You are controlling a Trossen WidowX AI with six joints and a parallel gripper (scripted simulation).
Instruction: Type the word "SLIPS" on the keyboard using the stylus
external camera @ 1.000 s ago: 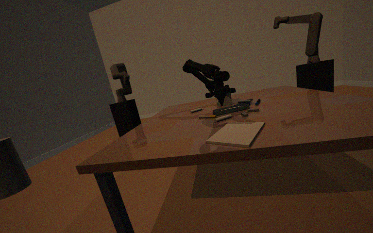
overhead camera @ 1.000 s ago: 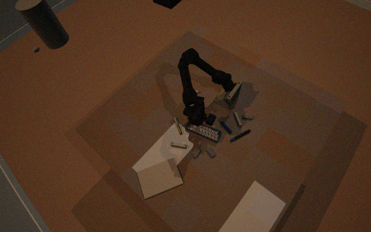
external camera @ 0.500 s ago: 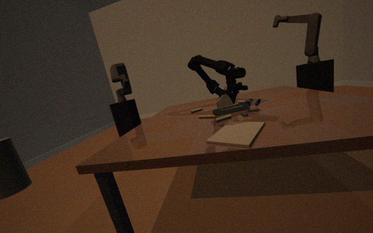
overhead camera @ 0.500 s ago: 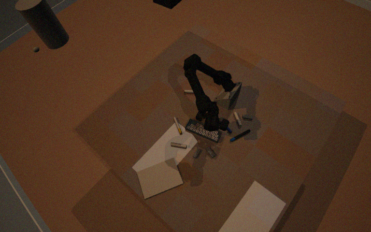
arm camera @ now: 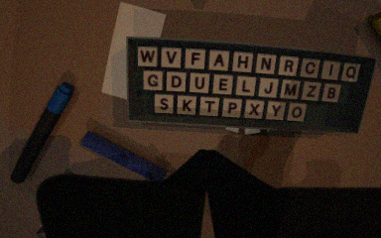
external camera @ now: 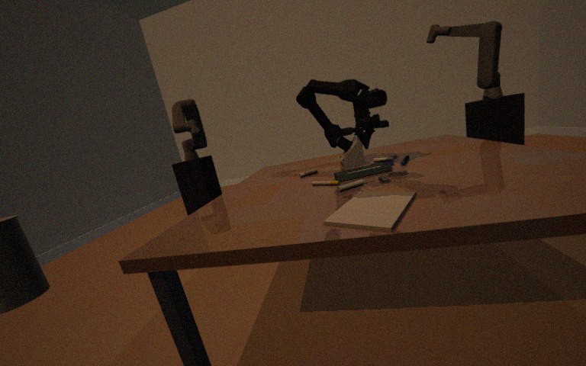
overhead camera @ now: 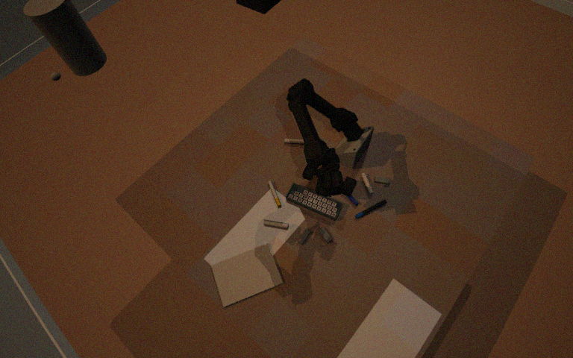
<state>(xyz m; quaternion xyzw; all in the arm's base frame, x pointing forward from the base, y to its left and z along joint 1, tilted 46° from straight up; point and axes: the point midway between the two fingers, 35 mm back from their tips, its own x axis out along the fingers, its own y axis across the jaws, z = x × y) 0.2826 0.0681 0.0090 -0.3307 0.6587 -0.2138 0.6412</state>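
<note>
The dark keyboard [overhead camera: 292,189] [external camera: 346,174] [arm camera: 327,118] lies flat on the desk, with three rows of pale lettered keys. In the wrist view, S is at the left of the bottom row, L and P are near the middle, and I is at the upper right. My gripper [external camera: 366,147] [arm camera: 206,158] is shut and empty, above the desk, its tips below the keyboard's bottom row in the wrist view. A plain blue stick [overhead camera: 353,200] [arm camera: 119,153], which looks like the stylus, lies on the desk left of my fingertips in the wrist view, partly hidden by the gripper.
A blue-capped black marker [overhead camera: 371,209] [arm camera: 42,131] lies beyond the blue stick. A yellow-ended marker [overhead camera: 274,194] [external camera: 326,183] and a white marker [overhead camera: 275,224] [external camera: 350,185] lie near the keyboard's other end. Small grey blocks [overhead camera: 305,235] [overhead camera: 325,234] and a notebook [overhead camera: 247,278] [external camera: 371,211] lie farther out.
</note>
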